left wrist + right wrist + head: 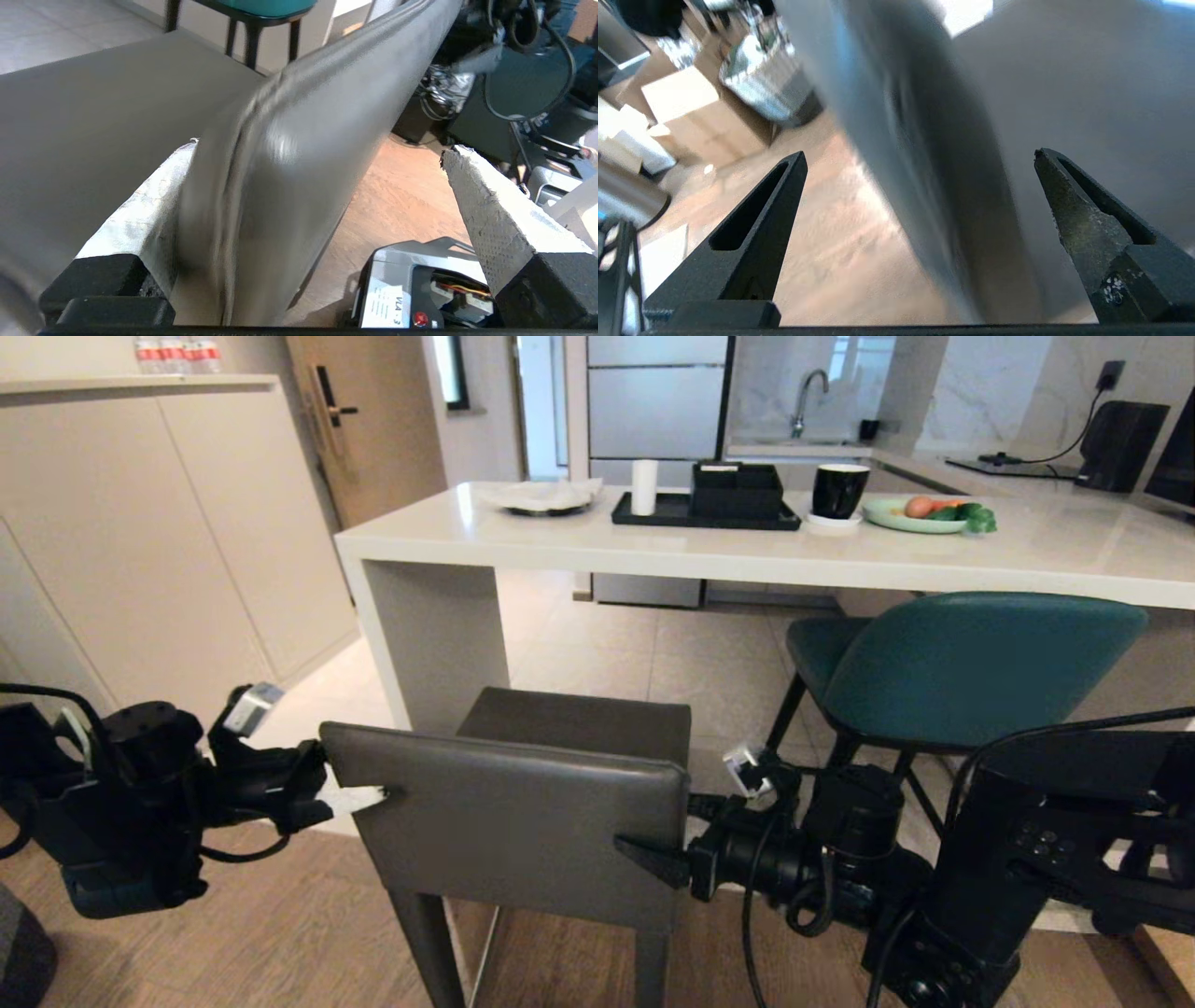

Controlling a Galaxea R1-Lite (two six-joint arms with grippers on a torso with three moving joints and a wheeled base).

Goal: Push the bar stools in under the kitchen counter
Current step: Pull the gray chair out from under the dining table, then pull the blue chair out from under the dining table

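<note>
The step in hand was the grey stool: the boxy dark-grey bar stool (pixel 523 803) stood on the floor just short of the bench (pixel 653 555), its seat front near the bench's pale end panel but not yet beneath the slab, and both arms had closed in on its low square back. The left claw (pixel 359 795) was at the back's left edge and the right claw (pixel 649 859) at its right edge; each was spread wide and straddled the padded panel without squeezing it, as both wrist views showed, the back standing between the fingers. The teal bar stool (pixel 971 663) stood further right, its seat already partly under the bench's near edge, its curved back outside. The next move would seem to call for both arms to draw back outwards, leaving the stool where it stood. The bench top carried a covered plate (pixel 541 497) near its left end, a black tray (pixel 705 513) with a white roll (pixel 644 486) and a black box (pixel 736 488), a black mug (pixel 838 490) and a green plate of vegetables (pixel 920 515). The floor was wood plank under the robot and pale tile beyond; beige cabinets (pixel 168 523) lined the left wall, with a wooden door (pixel 373 420) behind.
</note>
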